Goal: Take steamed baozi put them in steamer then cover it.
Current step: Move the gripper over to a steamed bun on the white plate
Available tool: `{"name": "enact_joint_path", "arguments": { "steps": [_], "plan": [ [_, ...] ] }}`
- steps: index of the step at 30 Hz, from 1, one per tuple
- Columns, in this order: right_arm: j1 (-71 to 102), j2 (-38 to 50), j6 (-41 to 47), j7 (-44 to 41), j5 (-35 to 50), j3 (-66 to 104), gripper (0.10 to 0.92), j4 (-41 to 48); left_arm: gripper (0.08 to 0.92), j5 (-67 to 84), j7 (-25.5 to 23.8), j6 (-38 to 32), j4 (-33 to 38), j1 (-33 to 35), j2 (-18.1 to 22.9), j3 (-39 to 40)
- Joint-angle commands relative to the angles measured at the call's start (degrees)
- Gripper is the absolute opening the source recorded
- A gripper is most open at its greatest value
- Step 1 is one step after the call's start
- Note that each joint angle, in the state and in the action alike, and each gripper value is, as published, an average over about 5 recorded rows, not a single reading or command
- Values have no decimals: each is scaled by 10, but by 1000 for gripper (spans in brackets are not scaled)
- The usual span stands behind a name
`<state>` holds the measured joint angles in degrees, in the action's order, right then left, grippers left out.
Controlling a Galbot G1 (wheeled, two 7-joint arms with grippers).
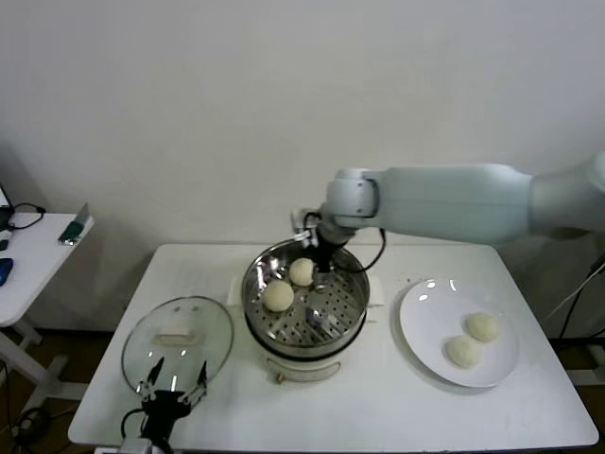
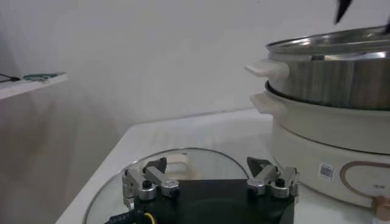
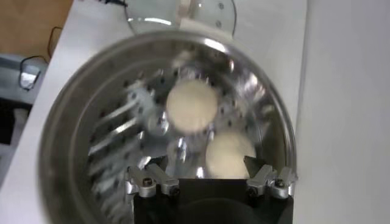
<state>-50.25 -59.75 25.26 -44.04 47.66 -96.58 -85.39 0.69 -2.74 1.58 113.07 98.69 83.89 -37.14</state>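
With two round cream-white dough buns [image 3: 192,106] set in the shiny perforated steel steamer [image 1: 352,312] just beneath it, the open, empty right claw [image 3: 210,176] risks denting one if withdrawn low.

White table [image 1: 397,397] — white plate [image 1: 421,331] at right; side desk [image 1: 33,260] left.

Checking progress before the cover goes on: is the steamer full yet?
Not full. The steamer holds two baozi; two more sit on the plate.
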Motion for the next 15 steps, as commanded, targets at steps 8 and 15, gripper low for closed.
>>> {"name": "enact_joint_path", "arguments": {
  "steps": [8,15],
  "plan": [
    [-70,327,-139,-139,-222,-174,823,-59,823,-3,0,4,0,-5,5,4],
    [86,371,-138,-128,-316,-71,823,-19,823,-4,1,2,0,-3,11,3]
  ]
}}
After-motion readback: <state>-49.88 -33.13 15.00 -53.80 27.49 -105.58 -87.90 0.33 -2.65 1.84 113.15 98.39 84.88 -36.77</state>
